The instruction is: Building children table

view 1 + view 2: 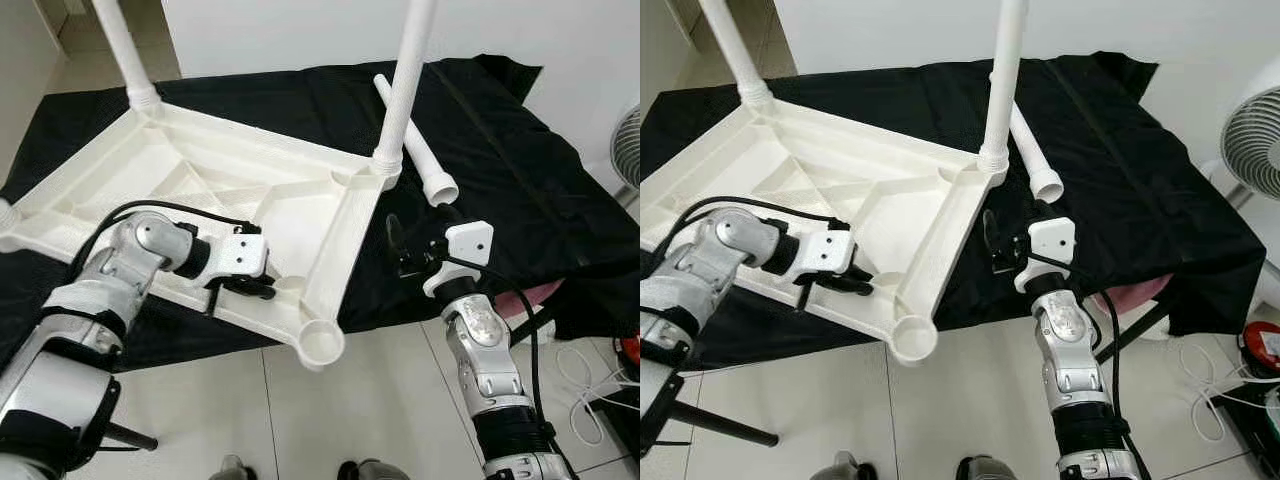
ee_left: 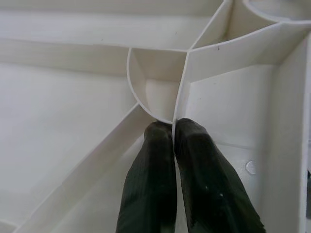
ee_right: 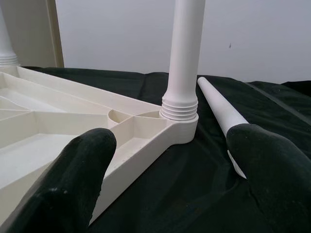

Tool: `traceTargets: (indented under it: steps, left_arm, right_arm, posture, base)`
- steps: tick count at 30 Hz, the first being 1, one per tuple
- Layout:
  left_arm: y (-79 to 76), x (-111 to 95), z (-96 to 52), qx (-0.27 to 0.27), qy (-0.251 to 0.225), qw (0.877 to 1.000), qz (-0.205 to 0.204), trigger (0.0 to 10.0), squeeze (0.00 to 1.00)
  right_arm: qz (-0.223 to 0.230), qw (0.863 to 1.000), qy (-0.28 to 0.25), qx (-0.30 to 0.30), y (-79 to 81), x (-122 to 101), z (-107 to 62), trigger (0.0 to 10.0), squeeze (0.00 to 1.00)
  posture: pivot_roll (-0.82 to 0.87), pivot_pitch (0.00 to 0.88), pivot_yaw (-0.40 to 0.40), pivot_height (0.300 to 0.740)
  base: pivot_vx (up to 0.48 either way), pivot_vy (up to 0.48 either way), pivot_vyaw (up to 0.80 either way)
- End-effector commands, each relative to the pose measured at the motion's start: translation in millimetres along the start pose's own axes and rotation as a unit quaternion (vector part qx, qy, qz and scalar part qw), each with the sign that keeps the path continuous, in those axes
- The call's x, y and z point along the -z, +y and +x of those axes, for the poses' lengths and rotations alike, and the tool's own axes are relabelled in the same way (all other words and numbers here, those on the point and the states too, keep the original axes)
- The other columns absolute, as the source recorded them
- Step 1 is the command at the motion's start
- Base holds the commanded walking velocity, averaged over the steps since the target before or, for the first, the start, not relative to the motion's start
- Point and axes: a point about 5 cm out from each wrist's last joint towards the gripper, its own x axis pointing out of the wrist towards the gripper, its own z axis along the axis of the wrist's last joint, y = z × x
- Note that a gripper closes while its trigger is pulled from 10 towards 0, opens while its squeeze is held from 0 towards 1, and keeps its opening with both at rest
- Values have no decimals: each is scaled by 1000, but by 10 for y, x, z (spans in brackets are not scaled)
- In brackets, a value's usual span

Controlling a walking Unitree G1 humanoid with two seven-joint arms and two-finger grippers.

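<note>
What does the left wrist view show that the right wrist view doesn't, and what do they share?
The left wrist view shows the left gripper shut on a thin rib inside the upturned table top, with a curved pocket just beyond its fingertips. The right wrist view shows the right gripper open, a screwed-in leg standing upright in its corner socket, a loose leg lying on the black cloth, and a white wall behind. Both show the white ribbed underside of the table top.

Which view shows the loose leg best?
Left eye view: the loose leg lies whole on the black cloth, beside the tabletop. Right eye view hides part of it; right wrist view shows it partly.
</note>
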Motion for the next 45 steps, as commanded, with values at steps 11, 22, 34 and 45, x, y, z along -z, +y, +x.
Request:
traceTargets:
  steps: [11,22,34,45]
  left_arm:
    - [197,-48,162,-203,-38,978,-38,10000,0]
    - [469,11,-54,-309,23,950,-44,10000,0]
    - [675,19,-282,-405,57,911,-58,10000,0]
    - [661,-50,-237,-398,-4,914,-83,10000,1000]
  right_arm:
    - [2,1000,0,4,16,-25,20,10000,0]
    - [9,1000,-2,0,62,-39,46,10000,0]
    - [10,1000,2,2,66,-26,10,10000,0]
    - [14,1000,1,1,78,-28,28,10000,0]
  posture:
    - [-41,135,16,740]
    - [-31,144,15,740]
    - [-37,142,13,740]
    - [-41,128,1,740]
  base:
    - [0,0,0]
    - [0,0,0]
    - [0,0,0]
    - [0,0,0]
